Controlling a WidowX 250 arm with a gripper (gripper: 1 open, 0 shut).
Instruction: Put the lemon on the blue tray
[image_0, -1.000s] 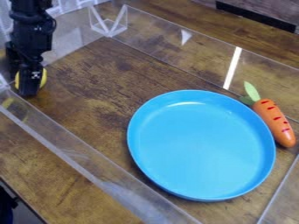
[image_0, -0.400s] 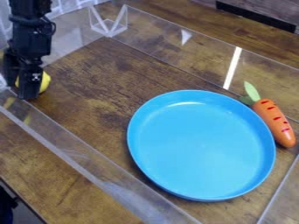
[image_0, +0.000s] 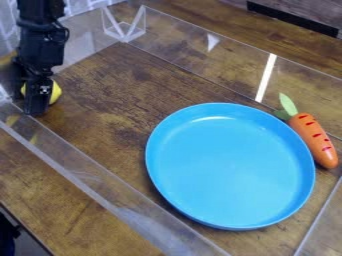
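The lemon (image_0: 50, 92) is a small yellow fruit on the wooden table at the far left, mostly hidden behind my black gripper (image_0: 35, 98). The gripper points steeply down with its fingers open around the lemon; I cannot tell whether they touch it. The blue tray (image_0: 234, 165), a large round shallow dish, lies well to the right with nothing in it.
An orange carrot (image_0: 315, 138) with a green top lies just right of the tray. Clear plastic walls (image_0: 80, 180) run along the front and back of the table. A clear stand (image_0: 124, 22) sits at the back.
The gripper has settled slightly lower around the lemon. The lemon has shifted slightly to the right; the tray and carrot have stayed where they were.
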